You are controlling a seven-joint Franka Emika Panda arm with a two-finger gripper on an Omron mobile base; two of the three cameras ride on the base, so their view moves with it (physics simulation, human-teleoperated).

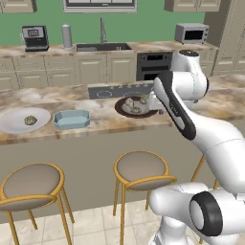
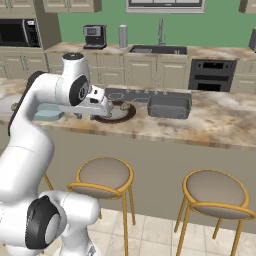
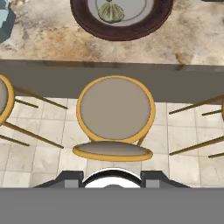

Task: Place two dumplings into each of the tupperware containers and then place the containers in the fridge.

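Marble island counter (image 1: 95, 125) is carrying all visible task items. A round dark brown plate (image 1: 120, 107) is sitting near the counter's front edge, just ahead of the cooktop (image 1: 112, 91), and is holding several dumplings (image 1: 135, 108); in the hand view one dumpling (image 3: 110, 11) is lying on the plate's grey centre. A pale blue tupperware container (image 1: 72, 119) is resting to the left of the brown plate, well apart from it, and is appearing empty in the left base view. Just beside it on the left, a round white plate (image 1: 14, 123) is bearing a single dumpling (image 1: 30, 120). A dark grey tupperware container (image 2: 169, 107) is standing on the counter to the right of the brown plate, near the cooktop; its inside is not showing clearly enough to judge.

The arm is reaching toward the counter's front edge, with the hand hanging above the floor and stool in front of it. The gripper (image 2: 109, 111) is largely hidden behind the wrist in both base views, and the hand view is not showing the fingertips plainly, so how far the jaws are parted cannot be told; nothing is visibly held between them.

Three round stools (image 1: 141, 168) with yellow frames are standing below the counter. A black built-in oven (image 1: 153, 65), sink (image 1: 103, 47) and microwave (image 1: 191, 33) are lining the back wall
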